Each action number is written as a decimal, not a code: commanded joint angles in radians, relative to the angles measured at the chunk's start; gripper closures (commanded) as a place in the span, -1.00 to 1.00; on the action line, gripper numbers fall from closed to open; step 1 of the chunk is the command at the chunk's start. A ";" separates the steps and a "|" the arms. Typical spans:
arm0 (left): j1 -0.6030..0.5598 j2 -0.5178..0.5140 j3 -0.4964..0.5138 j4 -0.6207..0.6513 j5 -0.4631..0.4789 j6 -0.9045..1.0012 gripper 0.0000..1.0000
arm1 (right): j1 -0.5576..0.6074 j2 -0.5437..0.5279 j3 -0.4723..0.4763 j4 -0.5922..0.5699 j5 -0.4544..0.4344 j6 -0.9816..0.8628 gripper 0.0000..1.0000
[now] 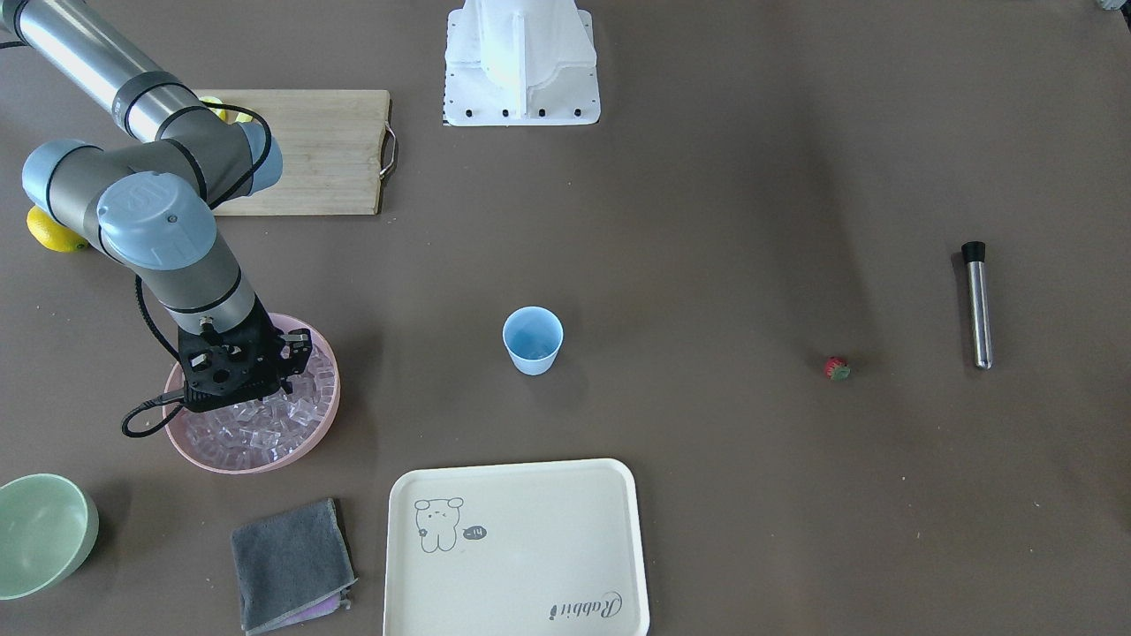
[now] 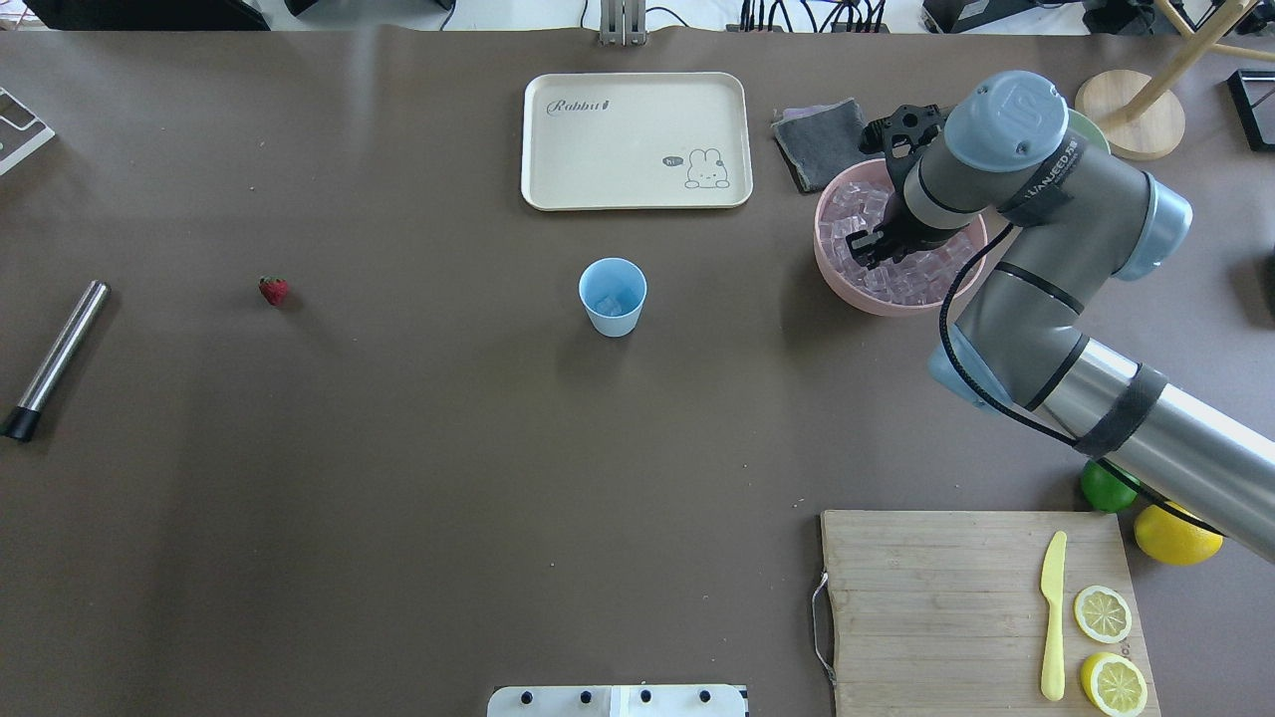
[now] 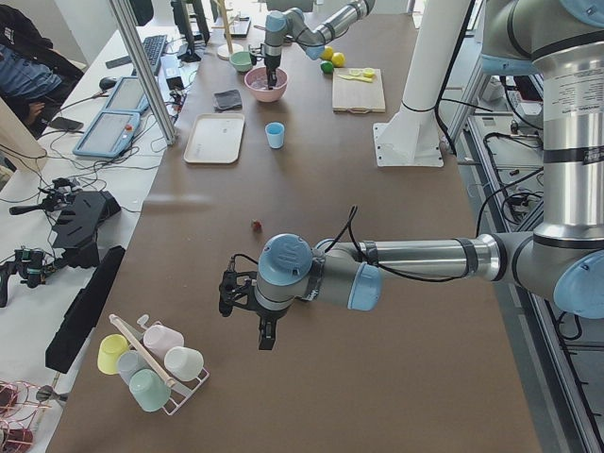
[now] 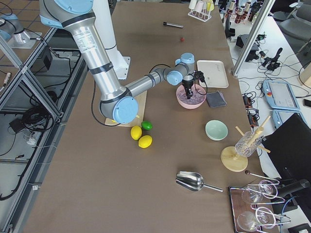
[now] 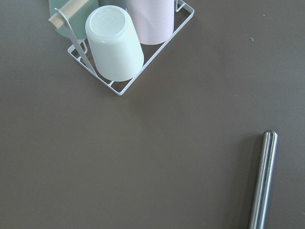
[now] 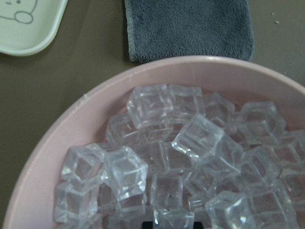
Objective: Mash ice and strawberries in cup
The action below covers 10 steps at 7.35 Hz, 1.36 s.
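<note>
The light-blue cup stands upright mid-table with a little ice inside; it also shows in the front view. The pink bowl is heaped with clear ice cubes. My right gripper is down in that bowl, its fingertips tight on either side of one ice cube. The tiny red strawberry lies alone on the table, far from both. My left gripper hovers at the table's far left end near the steel muddler; I cannot tell whether it is open or shut.
A cream tray and a grey cloth lie beyond the cup. A pale green bowl sits by the pink bowl. A cutting board holds lemon slices and a yellow knife. A wire rack of cups stands near my left gripper.
</note>
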 commanded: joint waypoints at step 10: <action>0.001 -0.007 -0.002 0.000 0.000 0.000 -0.96 | -0.247 0.429 -0.053 -0.155 -0.195 0.354 1.00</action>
